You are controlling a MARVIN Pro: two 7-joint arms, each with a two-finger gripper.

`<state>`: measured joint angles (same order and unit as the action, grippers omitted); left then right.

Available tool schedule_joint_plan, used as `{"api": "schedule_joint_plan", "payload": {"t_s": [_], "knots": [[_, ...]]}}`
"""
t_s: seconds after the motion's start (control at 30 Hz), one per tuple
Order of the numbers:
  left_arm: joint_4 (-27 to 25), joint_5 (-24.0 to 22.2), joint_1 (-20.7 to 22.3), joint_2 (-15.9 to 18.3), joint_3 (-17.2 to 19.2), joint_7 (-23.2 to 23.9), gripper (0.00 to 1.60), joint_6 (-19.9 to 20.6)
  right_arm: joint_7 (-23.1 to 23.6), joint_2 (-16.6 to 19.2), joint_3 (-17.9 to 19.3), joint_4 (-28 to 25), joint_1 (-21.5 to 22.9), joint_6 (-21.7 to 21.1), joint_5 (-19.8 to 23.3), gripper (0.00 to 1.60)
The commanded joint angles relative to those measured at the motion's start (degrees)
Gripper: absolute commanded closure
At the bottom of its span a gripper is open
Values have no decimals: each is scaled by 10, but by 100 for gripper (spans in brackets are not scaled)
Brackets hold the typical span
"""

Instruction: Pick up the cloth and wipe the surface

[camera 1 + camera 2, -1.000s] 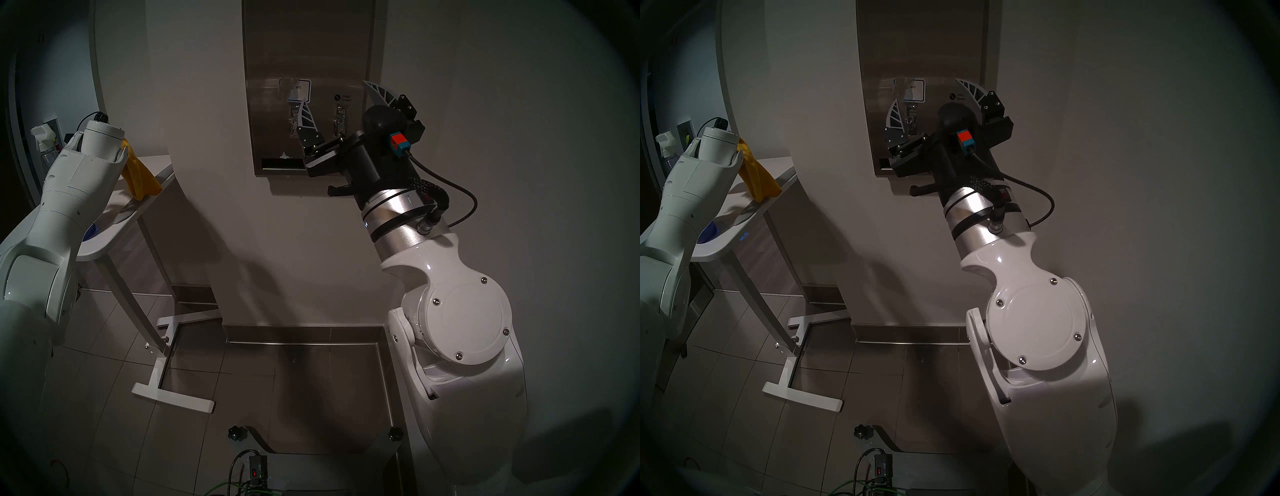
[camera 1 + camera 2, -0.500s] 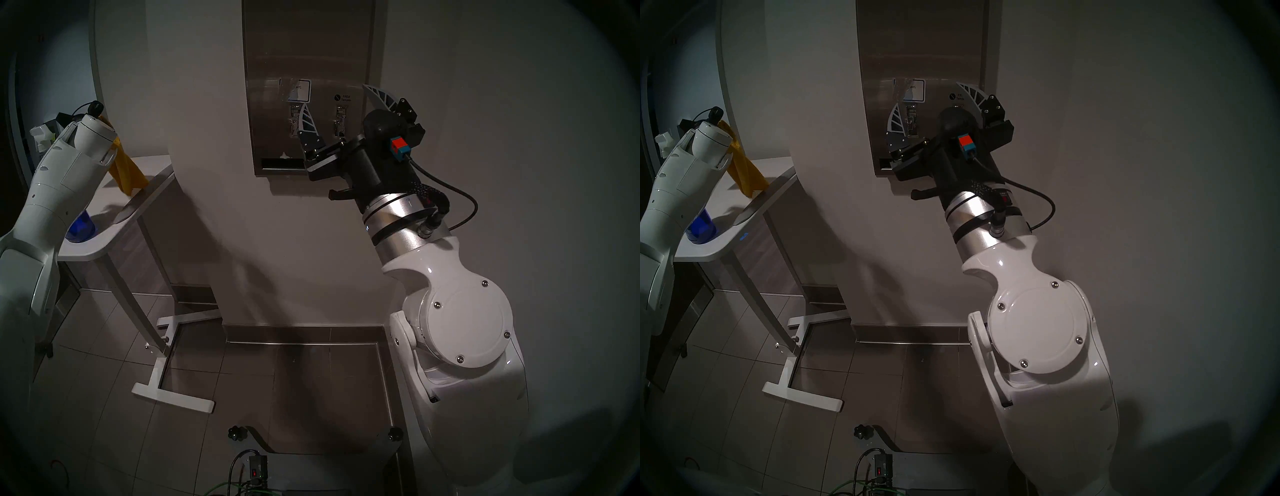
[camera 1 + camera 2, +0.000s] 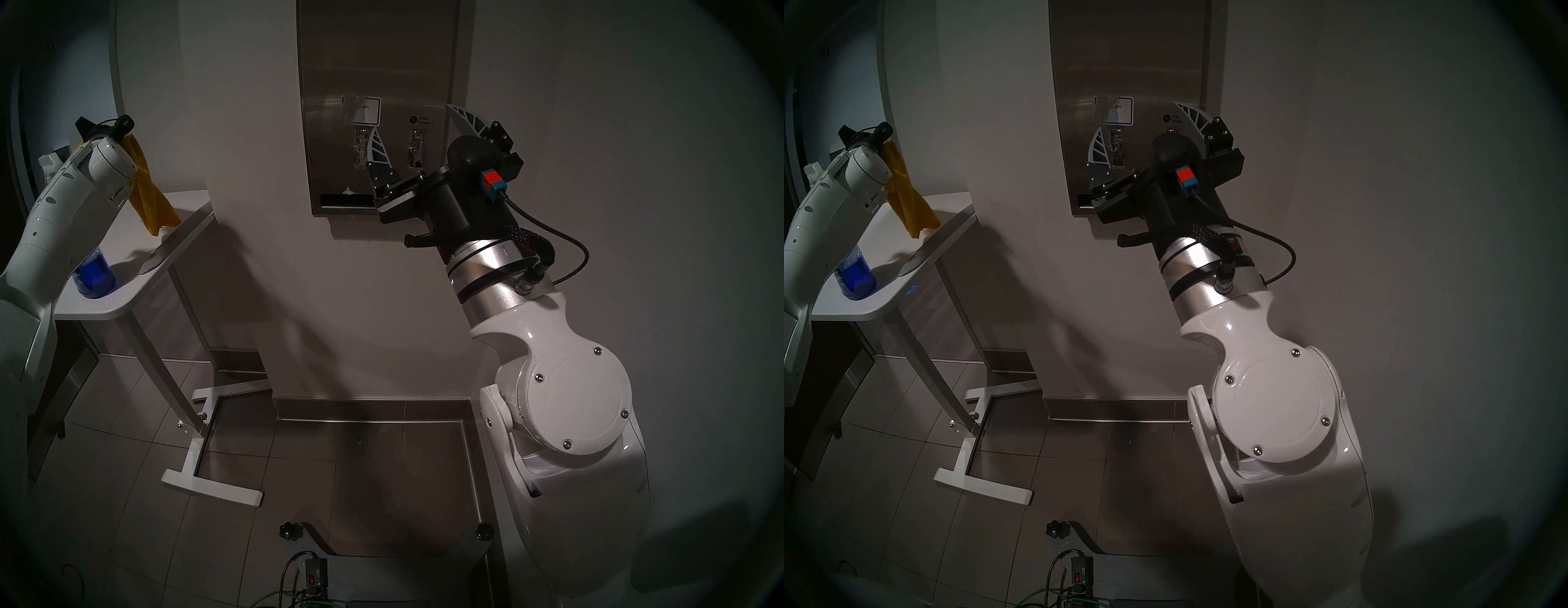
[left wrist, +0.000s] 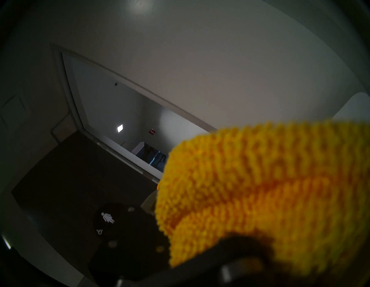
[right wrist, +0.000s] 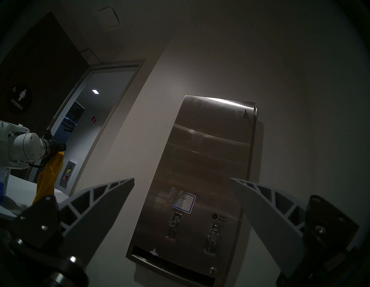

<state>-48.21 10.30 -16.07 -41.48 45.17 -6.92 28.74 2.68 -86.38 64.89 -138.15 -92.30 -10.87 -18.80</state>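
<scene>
The mustard-yellow cloth [image 3: 149,199] [image 3: 908,204] hangs from my left gripper [image 3: 121,127] [image 5: 59,149], which is shut on its top end above the white table. The left wrist view is half filled by the cloth [image 4: 260,190], and a dark finger shows in front of it at the bottom. The surface is the tall steel dispenser front [image 3: 377,63] [image 3: 1127,51] [image 5: 210,150] on the wall, with two knobs, a white-blue label and a dark slot. My right gripper [image 3: 410,116] [image 3: 1137,114] [image 5: 181,178] stands open and empty just in front of its lower part.
A white table [image 3: 123,303] on a floor stand [image 3: 212,488] stands at the left wall corner, with a blue bottle [image 3: 95,274] [image 3: 856,278] on it. A spray bottle [image 3: 46,163] sits behind the left arm. An open doorway [image 5: 90,120] lies left of the dispenser.
My left arm has lifted the cloth up off the table and swung left, uncovering the blue bottle. The right arm has barely moved and its gripper stays open.
</scene>
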Motion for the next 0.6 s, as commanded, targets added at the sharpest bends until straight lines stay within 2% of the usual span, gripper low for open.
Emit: {"api": "schedule_joint_plan", "payload": {"t_s": [0.0,0.2,0.37,0.4,0.43,0.57], "knots": [[1,40,62,13,-24,34,160,-42,-4,0,1,-19,3,7,-1,0],[14,64,83,10,-52,83,160,-73,-6,1,2,-19,1,9,-2,0],[25,73,84,4,-59,110,160,-86,-7,1,2,-19,0,10,-2,0],[35,74,98,0,-68,124,160,-89,-7,2,2,-19,-1,10,-2,0],[33,78,88,1,-64,126,0,-92,-7,2,2,-19,-1,10,-2,0],[53,83,101,-7,-68,158,0,-99,-8,3,3,-19,-3,11,-2,0]]}}
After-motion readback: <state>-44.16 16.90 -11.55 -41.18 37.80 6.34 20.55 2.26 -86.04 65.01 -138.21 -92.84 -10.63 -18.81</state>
